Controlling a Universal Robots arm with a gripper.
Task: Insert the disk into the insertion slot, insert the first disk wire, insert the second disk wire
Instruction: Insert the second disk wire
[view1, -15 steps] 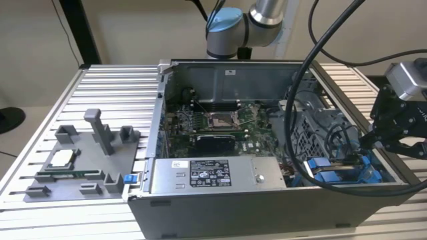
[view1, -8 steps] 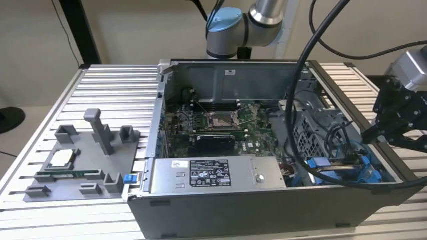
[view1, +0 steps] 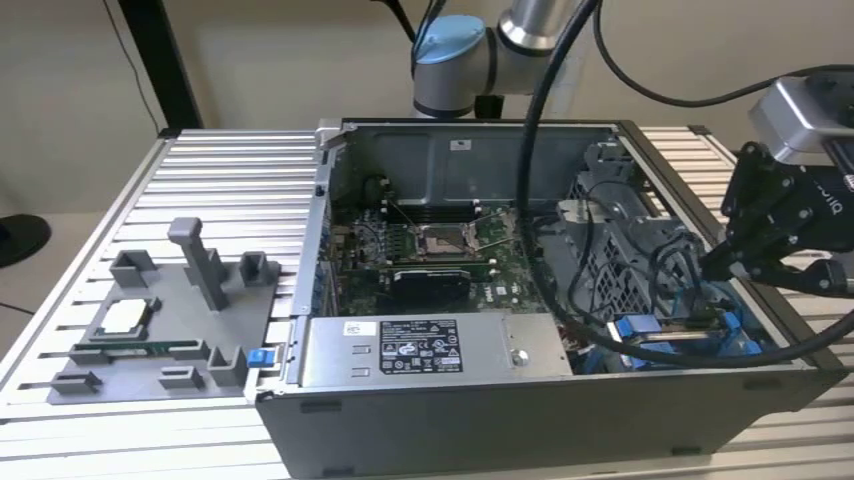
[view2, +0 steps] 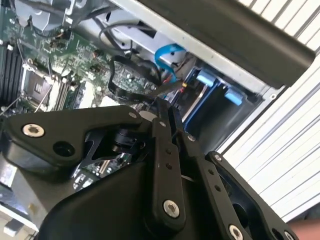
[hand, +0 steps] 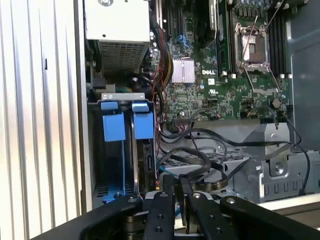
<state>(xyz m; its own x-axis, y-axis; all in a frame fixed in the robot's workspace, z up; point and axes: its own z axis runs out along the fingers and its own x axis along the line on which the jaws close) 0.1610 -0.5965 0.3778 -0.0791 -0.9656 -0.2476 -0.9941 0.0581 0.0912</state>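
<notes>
Blue rails mark the insertion slot (hand: 122, 150) at the corner of the open computer case (view1: 534, 420), next to the grey power-supply box (hand: 117, 30). 2 blue tabs (hand: 129, 120) sit side by side at the slot's mouth; I cannot tell from these views whether the disk is seated inside. In the exterior view the slot (view1: 694, 340) lies at the case's near corner on that view's right. The gripper (hand: 180, 192) hangs just above the black cables (hand: 200, 160) beside the slot, its 2 fingers (hand: 176, 187) pressed close together with almost no gap; whether they pinch a cable is unclear. Beyond lies the green motherboard (hand: 235, 85).
</notes>
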